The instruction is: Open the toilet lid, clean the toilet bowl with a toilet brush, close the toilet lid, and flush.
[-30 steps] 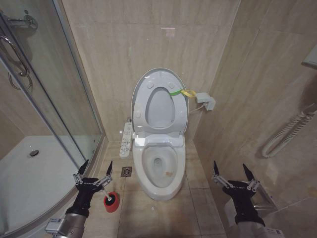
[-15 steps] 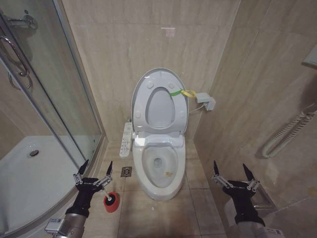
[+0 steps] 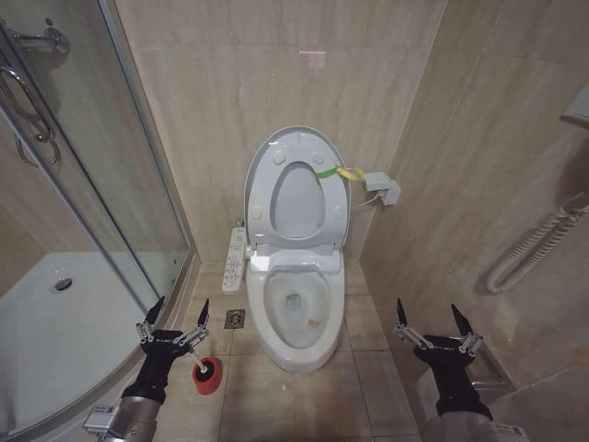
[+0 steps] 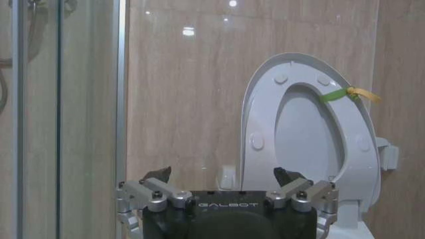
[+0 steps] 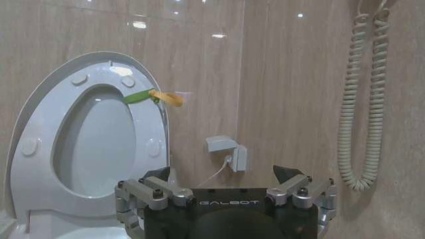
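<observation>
Against the back wall, the toilet lid (image 3: pixel 296 152) is seen raised upright together with the ring seat (image 3: pixel 296 198), a yellow-green strap loop (image 3: pixel 336 172) hanging from its edge. Below it, the toilet bowl (image 3: pixel 296 308) lies uncovered; a little water is held at its bottom, and a small brownish mark is seen on the inner wall toward the robot's right. On the floor to the left of the bowl, the round red holder cup (image 3: pixel 207 376) is set beside a small floor drain (image 3: pixel 236 319); something dark is seen in it, which is judged to be the head of the toilet brush (image 3: pixel 202 373), and a thin white handle rises from it.

The left pincer (image 3: pixel 175 318) is held well above the red cup, fingers spread and nothing gripped. The right pincer (image 3: pixel 430 322) hangs well apart, near the right wall, likewise spread and empty.

Several risks are judged from this layout. The light cup could be tipped or pushed across the tiles if a finger is brought down on its rim rather than around the handle. A thin handle could slip or twist in a loose grip. The glass shower door (image 3: pixel 83 175) stands close to the left arm and could be struck on a wide swing. The upright lid could also be knocked forward by the brush.
</observation>
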